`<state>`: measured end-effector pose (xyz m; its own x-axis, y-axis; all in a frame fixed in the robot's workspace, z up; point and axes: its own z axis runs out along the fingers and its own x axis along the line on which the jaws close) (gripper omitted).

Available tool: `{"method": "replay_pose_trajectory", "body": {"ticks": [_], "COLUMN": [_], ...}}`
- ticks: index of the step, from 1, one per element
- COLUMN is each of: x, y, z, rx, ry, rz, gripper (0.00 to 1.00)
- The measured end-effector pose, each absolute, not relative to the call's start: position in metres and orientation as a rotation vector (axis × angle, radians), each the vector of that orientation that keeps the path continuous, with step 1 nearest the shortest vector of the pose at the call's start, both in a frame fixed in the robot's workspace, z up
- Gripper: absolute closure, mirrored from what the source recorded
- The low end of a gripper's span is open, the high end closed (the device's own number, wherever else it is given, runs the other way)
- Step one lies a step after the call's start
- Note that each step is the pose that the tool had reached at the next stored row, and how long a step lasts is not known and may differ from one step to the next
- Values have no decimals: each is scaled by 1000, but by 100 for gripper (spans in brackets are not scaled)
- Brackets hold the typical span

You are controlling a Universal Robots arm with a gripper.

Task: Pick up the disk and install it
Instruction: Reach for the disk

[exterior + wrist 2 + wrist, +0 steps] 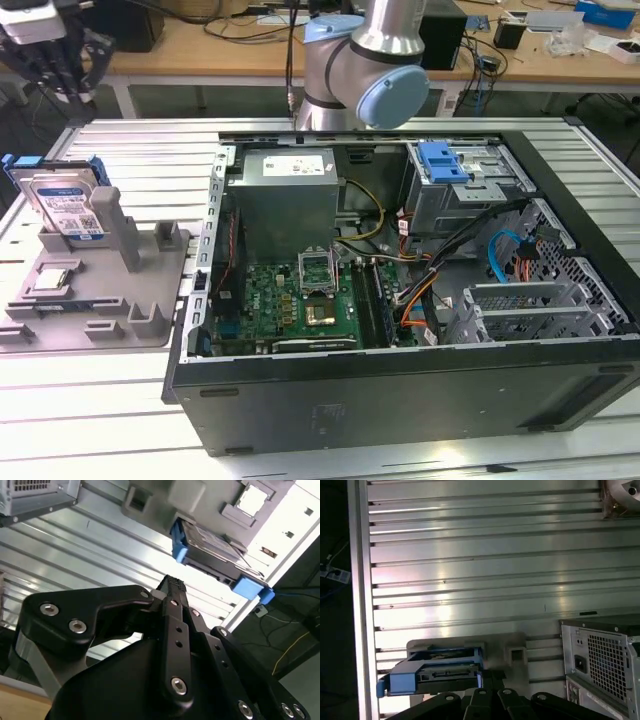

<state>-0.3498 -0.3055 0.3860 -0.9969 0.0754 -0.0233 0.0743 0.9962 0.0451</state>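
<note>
The disk point(65, 200) stands on edge in a grey holder point(110, 310) at the exterior view's left, silver with a white-and-blue label and a blue carrier frame. My gripper point(55, 82) hangs above and behind it, apart from it. In both wrist views the disk point(215, 545) point(440, 672) lies just beyond the black fingertips point(172, 583), which sit close together with nothing between them. The gripper point(487, 676) touches nothing.
An open computer case point(400, 405) lies to the right of the holder, with motherboard, power supply point(285, 190) and a drive cage holding a blue carrier point(442, 160). The holder also carries small parts. Ribbed aluminium table point(485, 580) runs under everything.
</note>
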Motion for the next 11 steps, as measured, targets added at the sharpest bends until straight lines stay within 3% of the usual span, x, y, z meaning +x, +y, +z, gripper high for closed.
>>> {"method": "replay_pose_trajectory", "body": {"ticks": [11], "x": [-415], "y": [-299], "z": [384], "rx": [116], "ry": [3114], "rz": [69], "gripper": [89]}}
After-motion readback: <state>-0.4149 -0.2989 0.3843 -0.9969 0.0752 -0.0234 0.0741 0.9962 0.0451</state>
